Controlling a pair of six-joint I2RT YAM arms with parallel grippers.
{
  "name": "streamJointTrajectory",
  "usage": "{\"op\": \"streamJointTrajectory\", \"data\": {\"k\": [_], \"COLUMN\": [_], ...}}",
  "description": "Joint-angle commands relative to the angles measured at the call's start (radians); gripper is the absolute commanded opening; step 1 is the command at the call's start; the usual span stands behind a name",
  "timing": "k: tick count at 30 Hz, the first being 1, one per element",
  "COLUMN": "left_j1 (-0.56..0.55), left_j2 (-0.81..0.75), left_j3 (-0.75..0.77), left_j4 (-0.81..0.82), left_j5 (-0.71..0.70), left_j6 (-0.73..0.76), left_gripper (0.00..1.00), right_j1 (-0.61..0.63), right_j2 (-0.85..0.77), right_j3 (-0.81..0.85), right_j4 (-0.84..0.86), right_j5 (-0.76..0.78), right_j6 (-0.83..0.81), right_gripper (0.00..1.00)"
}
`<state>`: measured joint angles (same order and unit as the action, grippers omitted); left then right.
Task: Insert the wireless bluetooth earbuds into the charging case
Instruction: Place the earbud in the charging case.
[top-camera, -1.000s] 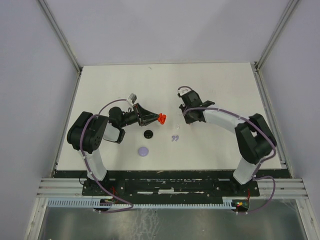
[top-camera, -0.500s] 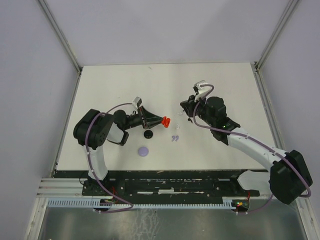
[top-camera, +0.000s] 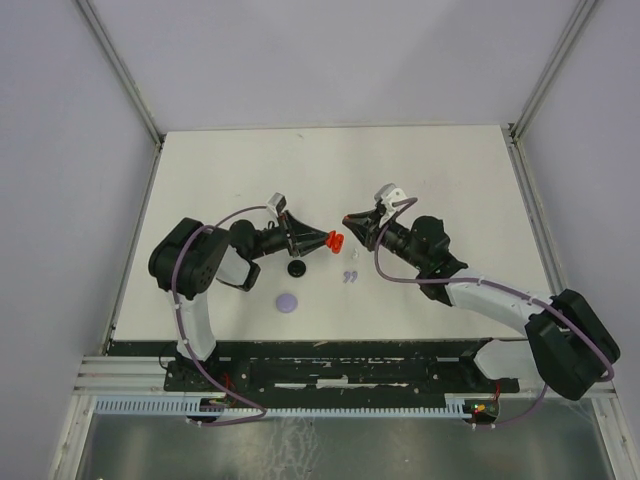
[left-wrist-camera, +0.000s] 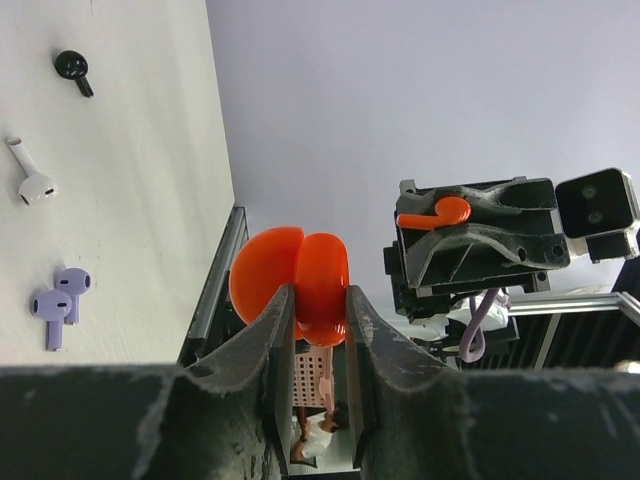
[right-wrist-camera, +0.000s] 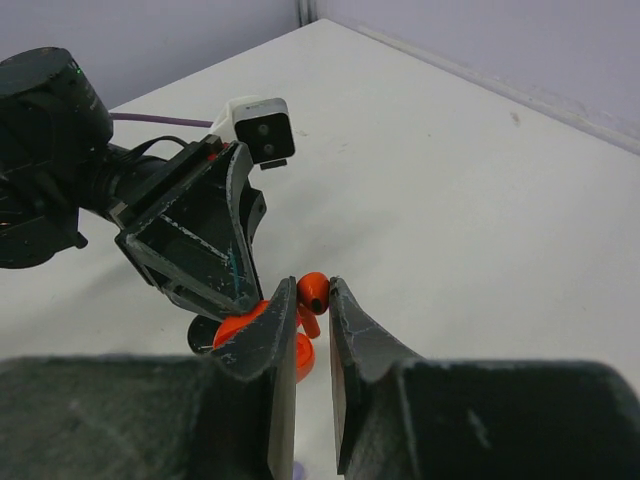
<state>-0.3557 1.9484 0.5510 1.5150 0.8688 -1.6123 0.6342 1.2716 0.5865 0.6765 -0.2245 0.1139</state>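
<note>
Red stemmed earbud (right-wrist-camera: 314, 290): pinched between the fingertips of the right hand (right-wrist-camera: 310, 302), off the table, its bulb poking out above the fingers.
Right hand: clenched on that earbud and pointing left toward the case.
Left hand (left-wrist-camera: 320, 300): clamped on the glossy red-orange clamshell charging case (left-wrist-camera: 292, 275), which it holds in the air over the middle of the white table (top-camera: 450, 170).
Change: within the last second the right arm has swung round and carried its hand in from the right, from well apart to just beside the case. The left hand has eased the case slightly right to meet it.
Meaning: the approach is still under way. Seating the earbud in its socket is likely the next step, with fine alignment left to do.
Case contents: the case appears hinged open, showing two lobes. Its sockets face away from both wrist cameras, so I cannot tell whether a second red earbud sits inside.
Other containers: a black round disc (top-camera: 297, 269) and a lavender round disc (top-camera: 288, 301) lie on the table near-left of the case. Nothing shows in them.
Loose earbuds: a lavender pair (left-wrist-camera: 55, 295), a white earbud (left-wrist-camera: 32, 180) and a black earbud (left-wrist-camera: 72, 68) lie on the table, uncased.
</note>
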Motion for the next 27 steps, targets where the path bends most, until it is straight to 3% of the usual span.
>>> {"op": "streamJointTrajectory", "data": {"k": [1, 27], "left_j1": [-0.010, -0.011], "left_j2": [-0.006, -0.044], "left_j3": [0.026, 0.039], "left_j4": [0.118, 0.186], "left_j5": [-0.007, -0.003], "left_j6": [-0.040, -0.124], "left_gripper": [0.03, 0.03], "right_j1": [0.013, 0.035], "right_j2": [0.020, 0.090], "right_j3": [-0.033, -0.098], "right_j4": [0.222, 0.323], "right_j5": [-0.061, -0.065], "right_j6": [-0.042, -0.015], "right_gripper": [0.01, 0.02]}}
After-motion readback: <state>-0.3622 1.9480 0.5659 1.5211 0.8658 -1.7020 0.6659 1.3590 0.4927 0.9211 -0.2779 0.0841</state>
